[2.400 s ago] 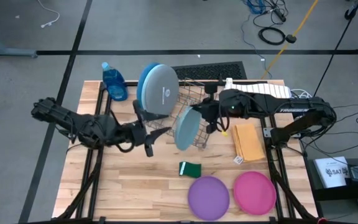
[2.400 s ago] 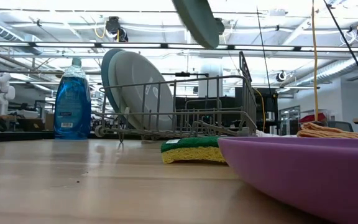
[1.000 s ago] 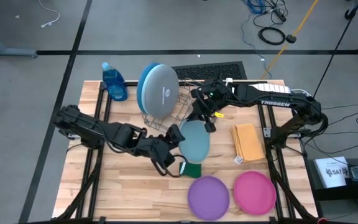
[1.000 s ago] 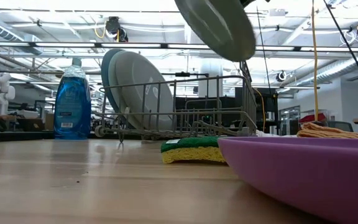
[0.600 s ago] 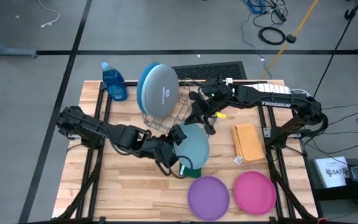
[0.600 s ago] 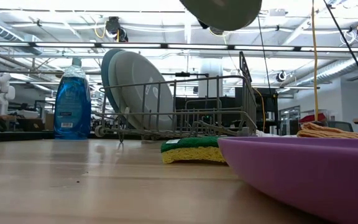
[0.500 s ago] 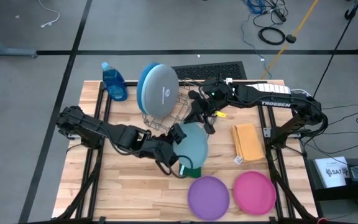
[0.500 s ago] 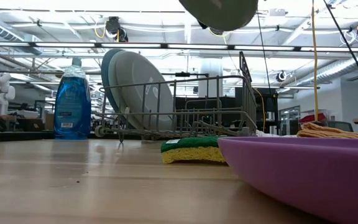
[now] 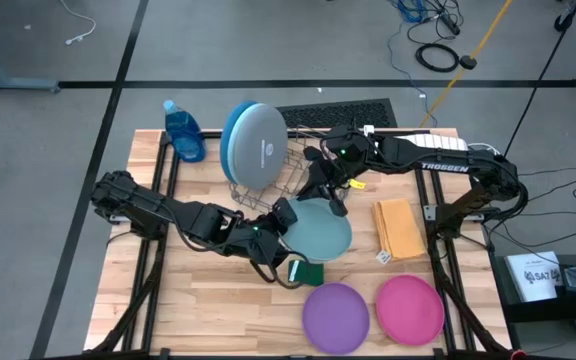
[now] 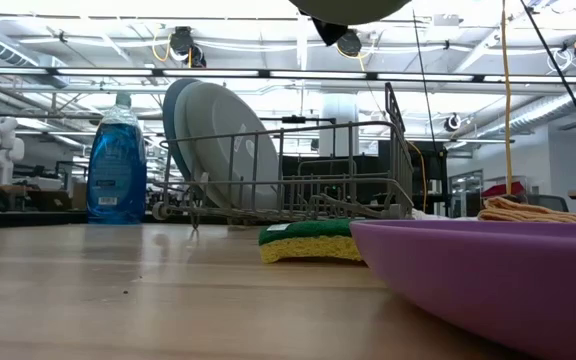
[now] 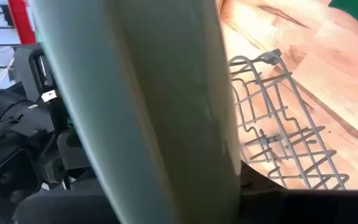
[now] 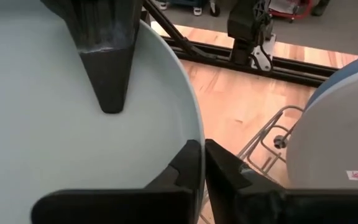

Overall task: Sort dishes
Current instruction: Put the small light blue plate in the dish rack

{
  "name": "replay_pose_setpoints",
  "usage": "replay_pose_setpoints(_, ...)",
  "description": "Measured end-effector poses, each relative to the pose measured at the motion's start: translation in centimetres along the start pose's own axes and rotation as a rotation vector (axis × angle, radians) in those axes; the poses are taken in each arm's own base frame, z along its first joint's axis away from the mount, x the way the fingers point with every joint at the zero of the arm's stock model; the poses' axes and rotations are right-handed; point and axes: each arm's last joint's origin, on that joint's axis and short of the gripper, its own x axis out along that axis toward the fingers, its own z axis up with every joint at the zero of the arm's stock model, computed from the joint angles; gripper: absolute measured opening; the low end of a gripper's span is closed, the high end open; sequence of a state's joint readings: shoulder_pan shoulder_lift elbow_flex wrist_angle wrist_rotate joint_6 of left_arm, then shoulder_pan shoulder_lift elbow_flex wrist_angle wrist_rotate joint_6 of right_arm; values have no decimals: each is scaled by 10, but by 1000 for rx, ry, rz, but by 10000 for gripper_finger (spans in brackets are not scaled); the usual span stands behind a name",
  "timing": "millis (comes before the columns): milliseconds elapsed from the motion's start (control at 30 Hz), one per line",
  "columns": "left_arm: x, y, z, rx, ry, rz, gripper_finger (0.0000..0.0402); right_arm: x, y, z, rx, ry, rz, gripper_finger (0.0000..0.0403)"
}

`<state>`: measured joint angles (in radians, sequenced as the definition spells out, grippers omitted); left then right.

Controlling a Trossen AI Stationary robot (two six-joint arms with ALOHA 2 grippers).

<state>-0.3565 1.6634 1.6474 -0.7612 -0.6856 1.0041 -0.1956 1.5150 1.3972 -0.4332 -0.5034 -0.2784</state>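
Above the middle of the worktop (image 9: pixel 198 300), the teal plate (image 9: pixel 323 235) hangs lying nearly flat between both arms, over the near edge of the grey wire rack (image 9: pixel 303 150) and beside the green sponge (image 9: pixel 306 271). The high view places the left gripper (image 9: pixel 283 222) at the plate's left rim and the right gripper (image 9: pixel 330 200) at its far rim.

Only the low view shows the height: the plate's underside (image 10: pixel 353 10) sits at the very top, well clear of the rack (image 10: pixel 298 190).

The right wrist view settles the grips. The right arm's own fingers (image 12: pixel 188 171) pinch the rim, and one left finger (image 12: pixel 107 68) lies pressed on the plate's face, so both pairs are closed on the plate. The left wrist view is mostly filled by the plate's edge (image 11: pixel 154 93).

The deep-blue plate (image 9: pixel 230 140) and pale-blue plate (image 9: pixel 261 148) stand upright in the rack. The purple plate (image 9: pixel 335 312) and pink plate (image 9: pixel 409 308) lie flat at the near edge.
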Motion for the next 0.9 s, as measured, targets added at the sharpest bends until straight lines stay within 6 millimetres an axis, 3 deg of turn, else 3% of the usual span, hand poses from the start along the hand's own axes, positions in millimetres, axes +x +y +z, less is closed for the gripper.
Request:
replay_pose_setpoints(200,-2,-4,0,17,15,-28,32,5,9,3,-52,34,-92,48)
replay_pose_setpoints(500,-14,-20,3,-10,39,-106,31,-11,23,13,-112,51,-280,169)
replay_pose_setpoints(667,-9,-21,-7,-96,103,-144,31,-38,40,27,-203,20,-432,204)
replay_pose_setpoints(900,11,-7,-37,-314,193,-171,31,-104,86,49,-277,-158,-530,194)
